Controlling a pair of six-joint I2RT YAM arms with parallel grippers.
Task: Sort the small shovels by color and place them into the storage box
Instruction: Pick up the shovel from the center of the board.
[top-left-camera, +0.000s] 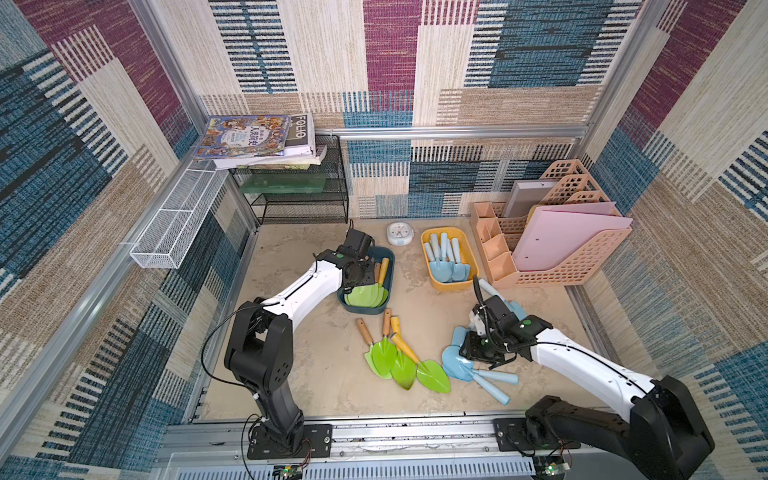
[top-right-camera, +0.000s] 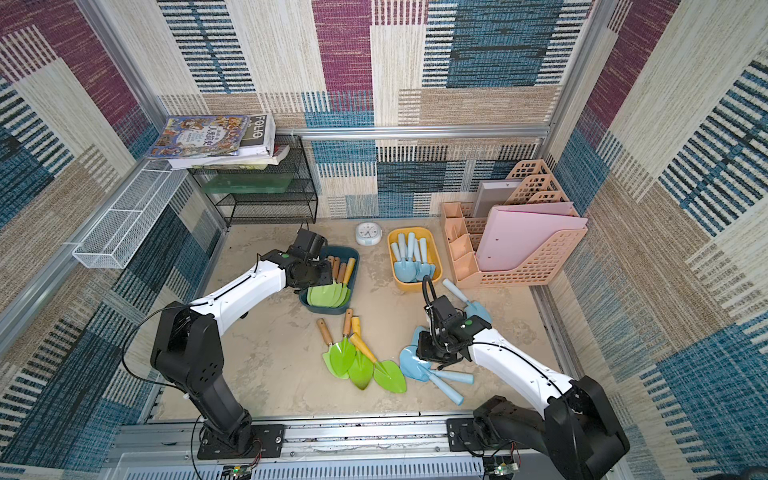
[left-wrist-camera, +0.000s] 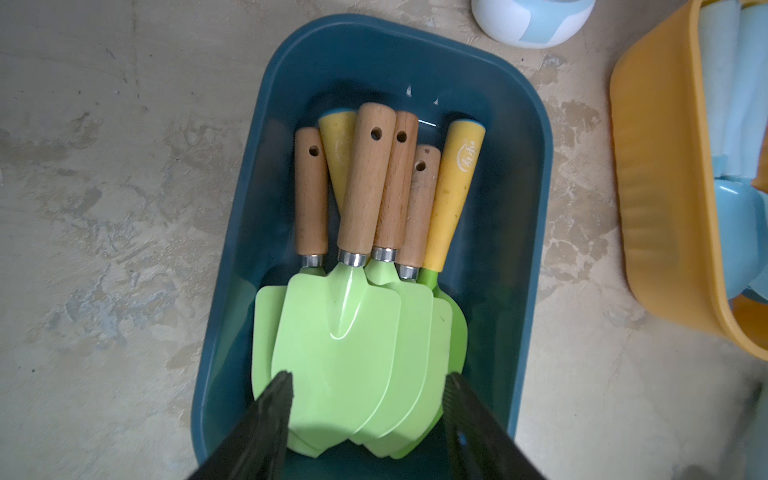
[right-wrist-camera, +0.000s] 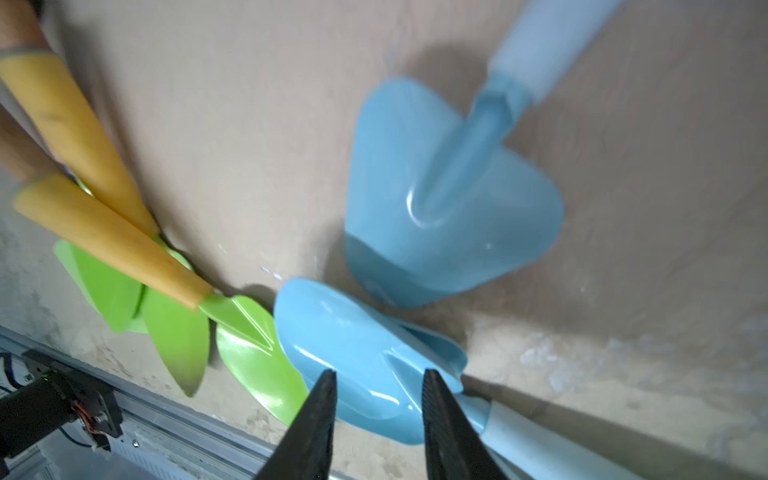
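Several green shovels (left-wrist-camera: 353, 332) lie stacked in the dark teal box (top-left-camera: 390, 254), handles toward the back wall. My left gripper (left-wrist-camera: 369, 384) hangs open just over their blades, holding nothing. Several pale blue shovels (top-left-camera: 445, 262) fill the yellow box (top-left-camera: 424, 249). On the table, several green shovels (top-left-camera: 397, 361) fan out beside loose blue shovels (top-left-camera: 455, 368). My right gripper (right-wrist-camera: 380, 376) is open above one blue blade (right-wrist-camera: 353, 353), fingers apart and not gripping it. Another blue shovel (top-right-camera: 455, 291) lies behind the right arm.
A white clock (top-left-camera: 400, 233) sits between the two boxes at the back. A peach file organizer (top-left-camera: 561, 266) with pink folders fills the back right corner. A black wire rack (top-left-camera: 299, 195) with books (top-left-camera: 253, 137) stands back left, beside a white mesh basket (top-left-camera: 174, 220).
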